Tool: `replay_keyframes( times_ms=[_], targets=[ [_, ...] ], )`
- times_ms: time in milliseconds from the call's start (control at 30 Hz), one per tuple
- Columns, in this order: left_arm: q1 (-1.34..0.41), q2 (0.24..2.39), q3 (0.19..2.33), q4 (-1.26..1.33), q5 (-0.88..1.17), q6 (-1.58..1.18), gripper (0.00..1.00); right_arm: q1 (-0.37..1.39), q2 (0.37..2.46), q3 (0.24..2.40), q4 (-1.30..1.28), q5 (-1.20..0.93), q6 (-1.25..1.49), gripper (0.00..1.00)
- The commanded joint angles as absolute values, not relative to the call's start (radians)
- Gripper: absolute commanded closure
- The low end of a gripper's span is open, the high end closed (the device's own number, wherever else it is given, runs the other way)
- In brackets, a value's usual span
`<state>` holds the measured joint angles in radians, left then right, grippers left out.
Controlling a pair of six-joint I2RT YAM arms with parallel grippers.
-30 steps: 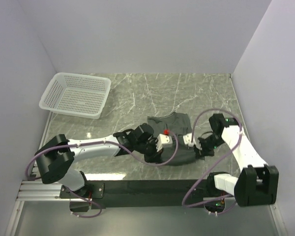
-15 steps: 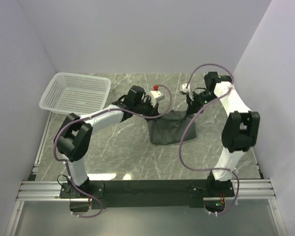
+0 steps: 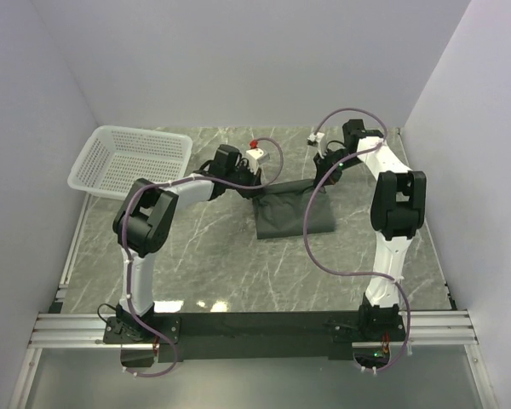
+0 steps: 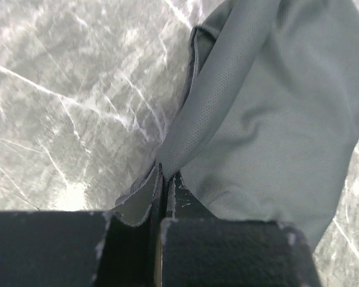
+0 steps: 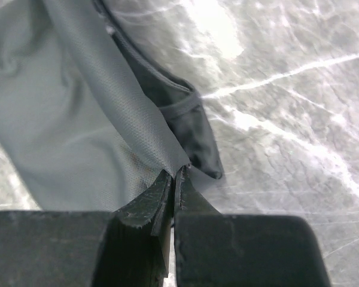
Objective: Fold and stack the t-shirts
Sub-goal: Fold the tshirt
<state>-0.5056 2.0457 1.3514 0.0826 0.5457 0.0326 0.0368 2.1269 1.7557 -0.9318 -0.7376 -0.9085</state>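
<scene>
One t-shirt (image 3: 295,220), dark grey-green, sat just right of centre in the top view, on a table (image 3: 213,264) of grey veined marble. Its lower part lay bunched in a rough rectangle on the marble. Its upper edge was drawn up at both corners to the two grippers.

Two arms reached toward the upper part of the frame, white with black joints, and a purple cable looped along each.

Item, left gripper (image 3: 257,181): placed at the shirt's upper left corner. In its wrist view the left gripper (image 4: 163,178) had its jaws pinched tight on a fold of the t-shirt (image 4: 287,113). The cloth ran taut from the fingertips toward the upper right of that frame. A hemmed edge showed on the left of the fold, with bare marble beyond it.

Item, right gripper (image 3: 318,177): placed at the shirt's upper right corner, level with the other gripper. In its wrist view the right gripper (image 5: 175,174) was likewise clamped narrow on the t-shirt (image 5: 60,119). The fabric stretched from the fingertips toward the upper left. A darker doubled layer with a stitched hem hung just right of the fold.

One basket (image 3: 119,191), white plastic mesh, stood at the upper left of the top view beside the left wall, well apart from the shirt.
</scene>
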Motion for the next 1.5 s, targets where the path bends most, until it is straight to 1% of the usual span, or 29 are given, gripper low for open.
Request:
replay_keyframes(
  times_ms=[0,233,533,700,767,800,833,867,900,933,967,1000,1067,1100,1233,1267,1300,1333,1400,1433,1467],
  targets=[
    [-0.511,2.059,1.397,0.058,0.528,0.038,1.0,0.049,2.14,1.799,-0.874,-0.687,-0.825,1.0],
    [-0.506,2.056,1.397,0.054,0.466,0.028,1.0,0.092,2.155,1.802,-0.83,-0.608,-0.764,1.0],
    [-0.506,2.013,1.371,0.057,0.485,0.008,1.0,0.11,2.174,1.816,-0.802,-0.554,-0.704,1.0],
    [-0.508,1.973,1.362,0.048,0.474,-0.058,0.99,0.112,2.175,1.812,-0.764,-0.528,-0.663,1.0],
    [-0.506,1.968,1.361,0.045,0.453,-0.069,0.99,0.114,2.172,1.801,-0.726,-0.505,-0.638,0.98],
    [-0.506,1.968,1.364,0.037,0.439,-0.077,0.95,0.115,2.171,1.795,-0.706,-0.491,-0.602,0.95],
    [-0.506,1.968,1.365,0.034,0.425,-0.081,0.91,0.118,2.163,1.79,-0.687,-0.48,-0.582,0.86],
    [-0.506,1.959,1.365,0.034,0.378,-0.104,0.85,0.115,2.157,1.781,-0.646,-0.451,-0.559,0.66],
    [-0.506,1.95,1.362,0.044,0.355,-0.115,0.76,0.117,2.149,1.773,-0.626,-0.437,-0.508,0.53],
    [-0.506,1.939,1.356,0.055,0.333,-0.12,0.71,0.117,2.126,1.766,-0.606,-0.43,-0.491,0.16],
    [-0.506,1.912,1.344,0.064,0.289,-0.135,0.66,0.117,2.112,1.747,-0.577,-0.422,-0.485,0.14],
    [-0.508,1.898,1.338,0.074,0.27,-0.138,0.55,0.117,2.097,1.734,-0.56,-0.414,-0.468,0.14],
    [-0.508,1.858,1.332,0.08,0.239,-0.146,0.46,0.114,2.037,1.688,-0.511,-0.396,-0.454,0.13],
    [-0.508,1.846,1.33,0.077,0.217,-0.146,0.38,0.112,2.017,1.677,-0.502,-0.399,-0.45,0.12],
    [-0.508,1.772,1.295,0.072,0.21,-0.129,0.37,0.08,1.906,1.614,-0.491,-0.475,-0.46,0.11],
    [-0.508,1.737,1.267,0.083,0.219,-0.133,0.38,0.072,1.89,1.579,-0.495,-0.523,-0.475,0.1],
    [-0.509,1.721,1.252,0.093,0.253,-0.143,0.39,0.054,1.879,1.572,-0.512,-0.62,-0.476,0.1],
    [-0.508,1.7,1.235,0.098,0.271,-0.179,0.39,0.045,1.876,1.588,-0.553,-0.68,-0.495,0.1],
    [-0.508,1.7,1.238,0.091,0.354,-0.236,0.43,0.043,1.893,1.615,-0.696,-0.773,-0.541,0.09],
    [-0.508,1.718,1.249,0.091,0.379,-0.297,0.47,0.043,1.896,1.62,-0.754,-0.793,-0.549,0.22],
    [-0.509,1.732,1.255,0.097,0.417,-0.329,0.57,0.043,1.898,1.62,-0.784,-0.814,-0.564,0.3]
  ],
)
